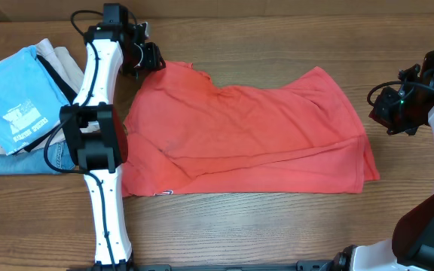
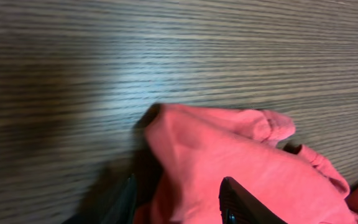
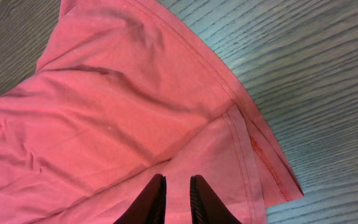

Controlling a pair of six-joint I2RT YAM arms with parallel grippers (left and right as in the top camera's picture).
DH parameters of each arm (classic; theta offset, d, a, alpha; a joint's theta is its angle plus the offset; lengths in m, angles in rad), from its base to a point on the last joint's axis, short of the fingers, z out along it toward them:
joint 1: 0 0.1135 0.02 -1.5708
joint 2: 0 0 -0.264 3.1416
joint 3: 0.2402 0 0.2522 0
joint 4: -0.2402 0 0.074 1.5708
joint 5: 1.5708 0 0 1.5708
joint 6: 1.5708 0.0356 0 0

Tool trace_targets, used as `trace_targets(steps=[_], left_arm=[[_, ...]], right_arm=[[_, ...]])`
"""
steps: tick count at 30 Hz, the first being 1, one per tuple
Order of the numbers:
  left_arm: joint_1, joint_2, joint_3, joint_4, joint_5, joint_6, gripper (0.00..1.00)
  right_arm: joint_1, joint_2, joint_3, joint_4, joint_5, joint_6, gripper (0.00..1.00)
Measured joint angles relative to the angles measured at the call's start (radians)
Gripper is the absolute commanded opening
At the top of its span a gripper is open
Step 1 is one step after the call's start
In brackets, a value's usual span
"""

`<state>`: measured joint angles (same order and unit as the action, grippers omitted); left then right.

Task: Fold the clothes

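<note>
Lying creased, coral T-shirt (image 1: 247,139); left hand (image 2: 179,190) apart, right hand (image 3: 178,183) nearly together, empty.

White links (image 1: 96,64), black joints (image 1: 95,139) and looping black cables (image 1: 49,154) lead to the black left hand (image 1: 151,60) and right hand (image 1: 379,113).
</note>
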<state>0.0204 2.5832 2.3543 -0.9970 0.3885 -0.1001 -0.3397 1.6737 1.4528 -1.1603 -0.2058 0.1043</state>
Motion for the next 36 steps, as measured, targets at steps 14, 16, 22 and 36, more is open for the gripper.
trace_targets(steps=[14,16,22,36], left_arm=[[-0.008,0.0,0.0,0.017,0.0,0.006,0.31],[-0.008,0.0,0.0,0.018,-0.001,0.006,0.31],[-0.008,0.004,0.0,0.017,-0.001,0.006,0.28],[-0.008,0.005,0.0,0.012,-0.033,0.011,0.52]], right_arm=[[0.0,0.0,0.0,0.0,0.0,0.0,0.17],[0.0,0.0,0.0,0.0,0.0,0.0,0.17],[0.0,0.0,0.0,-0.001,0.0,-0.001,0.17],[0.0,0.0,0.0,-0.003,0.0,0.0,0.17]])
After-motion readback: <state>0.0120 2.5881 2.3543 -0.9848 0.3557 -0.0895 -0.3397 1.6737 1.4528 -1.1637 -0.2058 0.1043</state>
